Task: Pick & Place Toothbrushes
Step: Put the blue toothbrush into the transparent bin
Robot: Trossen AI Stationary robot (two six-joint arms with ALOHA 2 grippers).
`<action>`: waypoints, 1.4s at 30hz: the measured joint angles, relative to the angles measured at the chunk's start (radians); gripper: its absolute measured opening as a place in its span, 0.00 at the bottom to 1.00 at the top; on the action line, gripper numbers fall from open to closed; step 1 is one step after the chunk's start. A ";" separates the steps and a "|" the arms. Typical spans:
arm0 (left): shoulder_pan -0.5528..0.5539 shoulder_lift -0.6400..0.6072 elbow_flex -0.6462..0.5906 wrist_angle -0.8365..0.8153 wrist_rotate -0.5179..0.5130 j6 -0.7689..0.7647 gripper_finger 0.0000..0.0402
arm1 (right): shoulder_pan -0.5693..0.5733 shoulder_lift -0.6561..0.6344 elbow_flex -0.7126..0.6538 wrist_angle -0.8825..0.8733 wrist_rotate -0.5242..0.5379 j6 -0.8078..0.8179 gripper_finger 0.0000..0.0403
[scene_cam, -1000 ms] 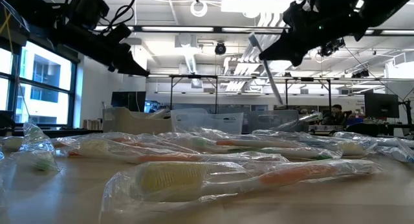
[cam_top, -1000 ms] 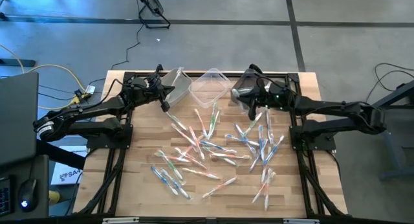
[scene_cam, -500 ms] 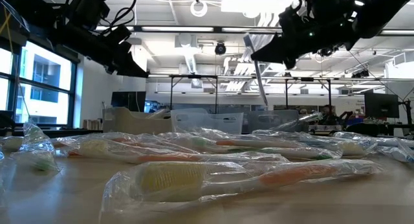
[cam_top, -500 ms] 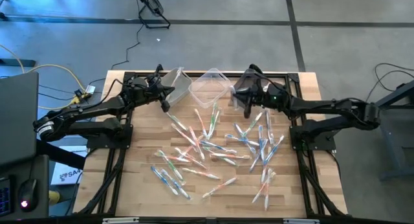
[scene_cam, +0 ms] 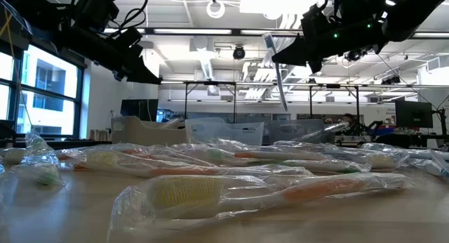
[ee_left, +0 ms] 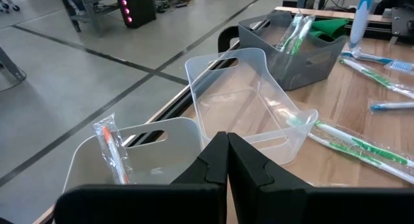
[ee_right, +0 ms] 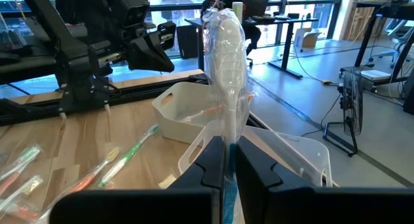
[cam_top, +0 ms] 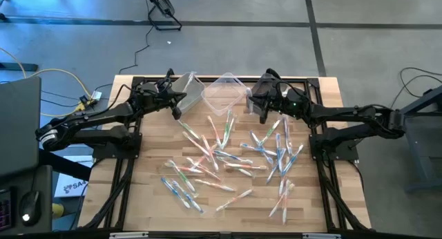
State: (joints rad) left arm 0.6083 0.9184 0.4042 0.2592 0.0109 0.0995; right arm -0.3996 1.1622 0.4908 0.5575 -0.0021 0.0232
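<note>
**Toothbrushes: one in the air over the bins, the rest loose on the worktop**

Starting at the left, the left end effector (cam_top: 177,105) hovers at the far-left part of the worktop (cam_top: 148,197), by the leftmost clear bin (ee_left: 145,146); its fingers are pressed together on nothing. That bin already has one orange-handled brush (ee_left: 108,146) standing against its wall. Next along is the middle clear bin (cam_top: 222,92), which looks empty, and past it the grey bin (ee_left: 291,52) with a few brushes inside.

Across the middle of the worktop lie the wrapped toothbrushes (cam_top: 228,156), scattered and overlapping, several crossing one another.

On the right, the right end effector (cam_top: 263,112) hangs above the far edge of the pile, close to the middle bin, pinching one wrapped toothbrush (ee_right: 226,62) high on its handle so the bristle end stands up past the fingers.

As for handling, I judge these very light and stiff along the handle, but the loose crinkly wrapper is slippery and can slide on the brush inside. A hold across the handle's middle, squeezing through the film onto the hard plastic, seems safest; grabbing the empty wrapper ends risks the brush swinging or dropping. Where brushes overlap, a neighbour's wrapper may come up too.
</note>
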 joint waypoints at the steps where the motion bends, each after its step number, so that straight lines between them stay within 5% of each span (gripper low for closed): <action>1: 0.000 0.000 0.000 0.000 0.000 0.000 0.00 | 0.000 0.000 0.000 0.000 0.000 0.000 0.03; 24: 0.000 0.000 0.000 0.000 0.000 -0.004 0.00 | 0.000 0.000 0.000 0.008 0.003 0.000 0.03; 42: 0.000 0.000 0.000 -0.021 -0.003 0.001 0.00 | 0.000 0.000 0.000 0.317 0.004 0.010 0.03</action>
State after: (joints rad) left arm 0.6083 0.9184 0.4042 0.2381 0.0075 0.1001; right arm -0.3996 1.1622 0.4908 0.8747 0.0017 0.0331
